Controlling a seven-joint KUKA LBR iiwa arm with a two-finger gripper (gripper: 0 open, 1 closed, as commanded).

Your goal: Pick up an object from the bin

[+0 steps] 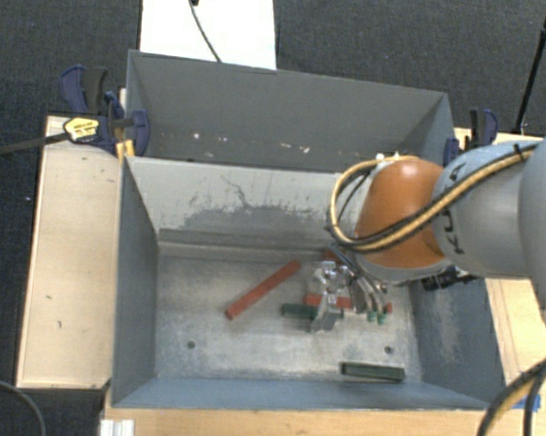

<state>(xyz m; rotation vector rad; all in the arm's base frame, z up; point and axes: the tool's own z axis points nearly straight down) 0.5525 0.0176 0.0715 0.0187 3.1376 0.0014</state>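
item: green block (294, 310), just left of your hand (326, 309). likely light, stiff, smooth; take it across its narrow sides. hand's closure: you cannot tell.

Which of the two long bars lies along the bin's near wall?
The dark green bar, level at lower right; the reddish-brown bar slants farther up, left of the tool.

A: Is there any lettering to read here?
B: None that I can make out. There are dark marks on the arm's grey casing (457, 238), just beside the orange cover (398, 211), partly hidden by the cables (464, 176).
A: Are they a brand name?
B: I cannot tell; too little of them shows to read.
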